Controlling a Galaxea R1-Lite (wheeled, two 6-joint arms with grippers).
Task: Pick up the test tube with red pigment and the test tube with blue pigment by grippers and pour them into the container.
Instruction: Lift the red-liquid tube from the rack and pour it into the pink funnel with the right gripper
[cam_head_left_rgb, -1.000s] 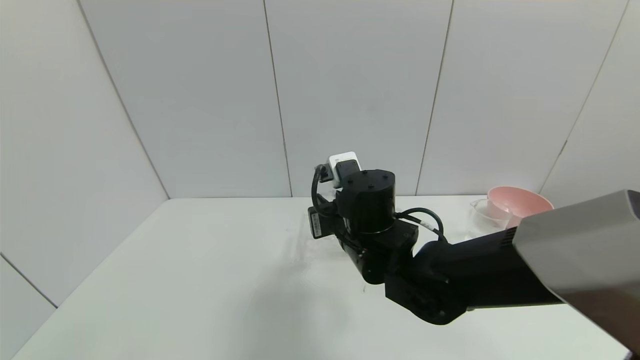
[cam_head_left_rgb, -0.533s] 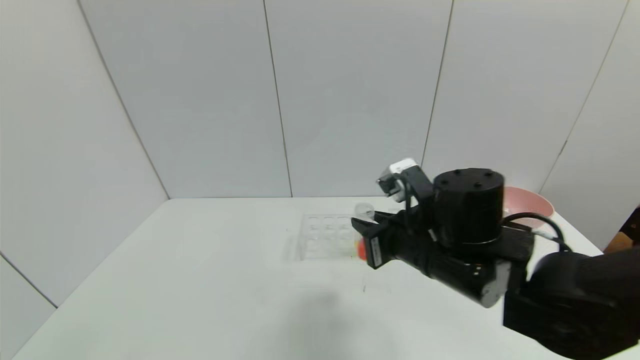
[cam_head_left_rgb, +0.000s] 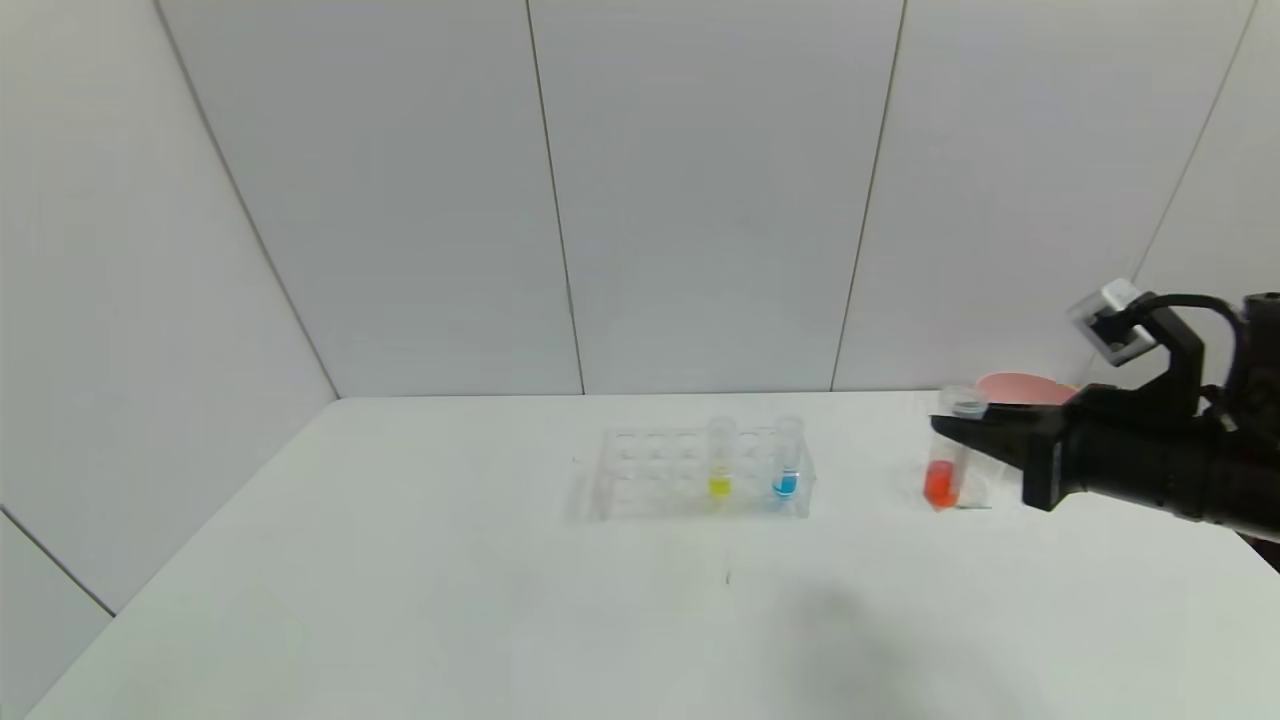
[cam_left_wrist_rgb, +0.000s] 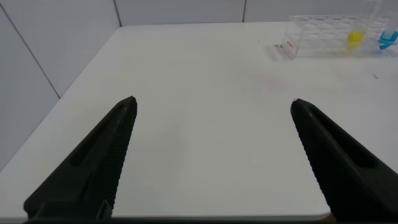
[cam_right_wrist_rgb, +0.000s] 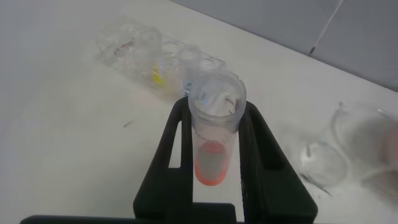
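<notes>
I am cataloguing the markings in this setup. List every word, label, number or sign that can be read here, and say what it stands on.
None can be read.
Clear rack: a small reddish mark on its end wall, seen in the left wrist view, too small to read.
Test tube with red pigment, held in the right gripper: no print shows.
Yellow tube, test tube with blue pigment, container: no markings show.

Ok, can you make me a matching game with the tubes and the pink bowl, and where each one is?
Things:
1. red tube
2. blue tube
3. yellow tube
4. pink bowl

Places:
A. in the rack, left of its neighbour
B. behind the right gripper
C. held in the right gripper
D. in the rack, nearer the gripper

Pairs: 1-C, 2-D, 3-A, 4-B
</notes>
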